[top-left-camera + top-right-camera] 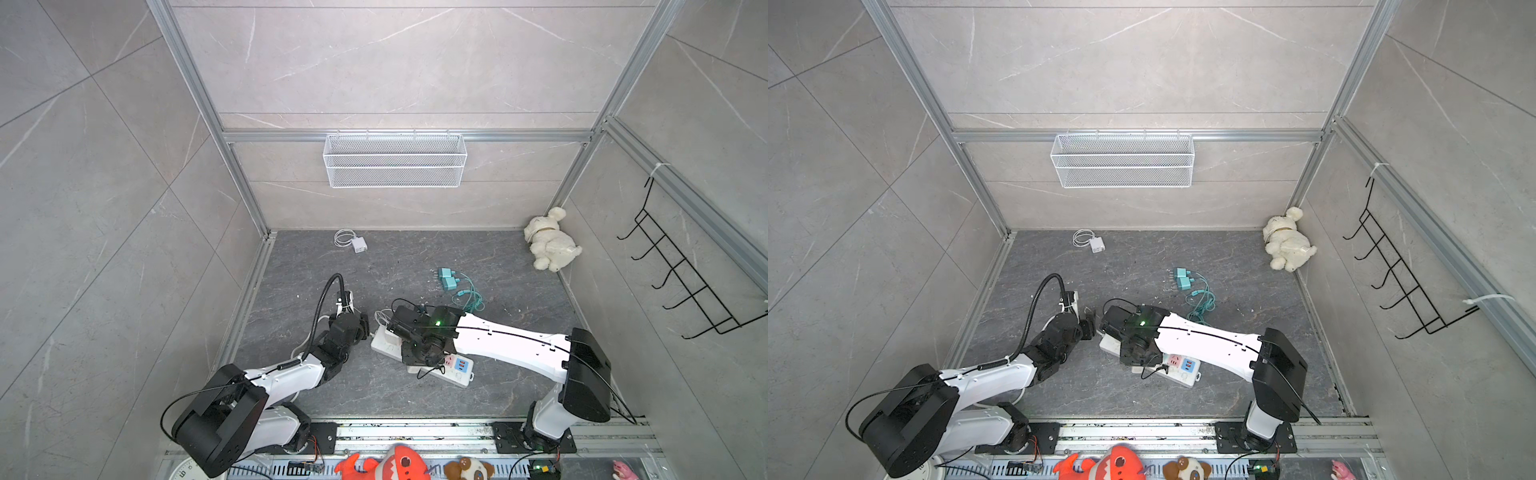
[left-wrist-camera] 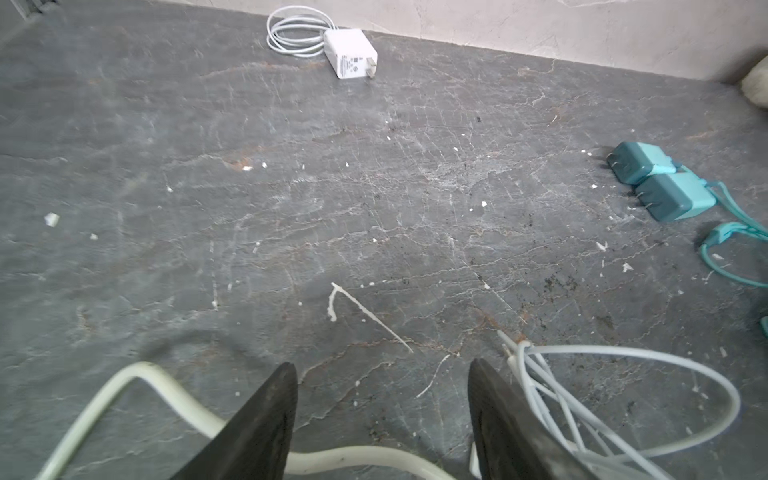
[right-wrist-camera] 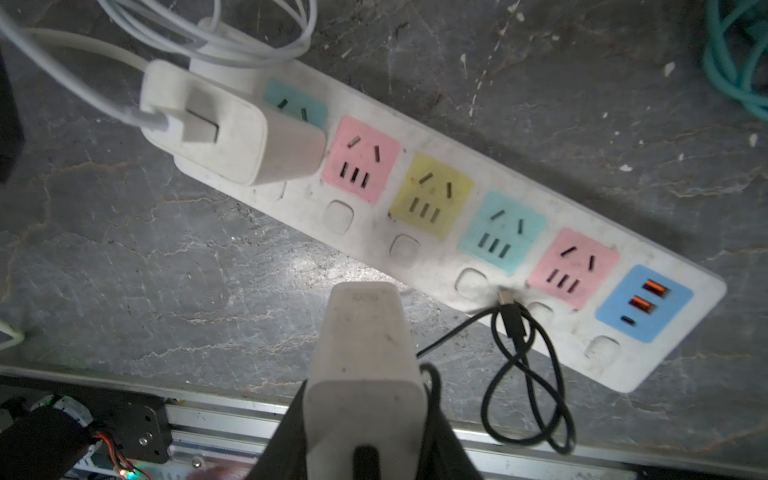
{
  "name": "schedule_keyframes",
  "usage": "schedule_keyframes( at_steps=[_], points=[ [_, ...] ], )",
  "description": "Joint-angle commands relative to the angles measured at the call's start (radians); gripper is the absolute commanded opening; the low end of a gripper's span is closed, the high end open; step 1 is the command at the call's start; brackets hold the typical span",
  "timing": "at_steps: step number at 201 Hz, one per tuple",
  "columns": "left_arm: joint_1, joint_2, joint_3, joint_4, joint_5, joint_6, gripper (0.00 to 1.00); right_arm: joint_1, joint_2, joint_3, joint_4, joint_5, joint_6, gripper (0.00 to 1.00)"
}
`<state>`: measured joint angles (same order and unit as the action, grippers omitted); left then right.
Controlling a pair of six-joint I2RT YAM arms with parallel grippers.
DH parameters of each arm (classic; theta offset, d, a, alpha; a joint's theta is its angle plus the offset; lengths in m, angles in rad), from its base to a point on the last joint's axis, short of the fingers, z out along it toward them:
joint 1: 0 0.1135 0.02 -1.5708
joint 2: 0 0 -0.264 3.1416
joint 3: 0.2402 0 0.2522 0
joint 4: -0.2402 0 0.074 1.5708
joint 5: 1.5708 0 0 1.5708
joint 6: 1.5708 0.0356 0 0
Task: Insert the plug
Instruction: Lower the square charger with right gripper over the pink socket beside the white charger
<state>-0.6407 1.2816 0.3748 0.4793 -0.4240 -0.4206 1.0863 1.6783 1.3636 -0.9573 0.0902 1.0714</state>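
Two arms: both low over the front half of the worktop (image 1: 374, 395), working at the power strip (image 3: 436, 253).
Task item: white plug (image 3: 365, 365), gripped by its cable end, likely to keep the prong face free; no view of the prongs.
Plug position: over the worktop, just beside the strip's front long side, about level with the yellow socket (image 3: 432, 195); not yet seated.
Right jaws: closed on the plug.
Left jaws: apart, nothing between; at the strip's cord end, probably placed to brace it against the push.
Strip: slantwise near the front edge, about mid-width; end socket taken by another white charger (image 3: 232, 137), four coloured sockets free.
Hazard: black lead (image 3: 519, 332) looped from the plug, tip lying on the strip; possible snag.
Spares: white charger (image 1: 358, 244) near the back edge, teal pair (image 1: 448, 279) right of centre.
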Motion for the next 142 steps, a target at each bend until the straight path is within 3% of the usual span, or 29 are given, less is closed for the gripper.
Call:
schedule_keyframes(
  at_steps=[1, 142],
  points=[
    [0.003, 0.044, 0.006, 0.132, 0.030, -0.050, 0.67, 0.001, 0.008, 0.039, 0.037, 0.050, 0.050, 0.15],
    [0.002, 0.206, -0.037, 0.315, 0.035, -0.151, 0.66, -0.046, 0.109, 0.122, 0.044, 0.073, 0.183, 0.13]
  ],
)
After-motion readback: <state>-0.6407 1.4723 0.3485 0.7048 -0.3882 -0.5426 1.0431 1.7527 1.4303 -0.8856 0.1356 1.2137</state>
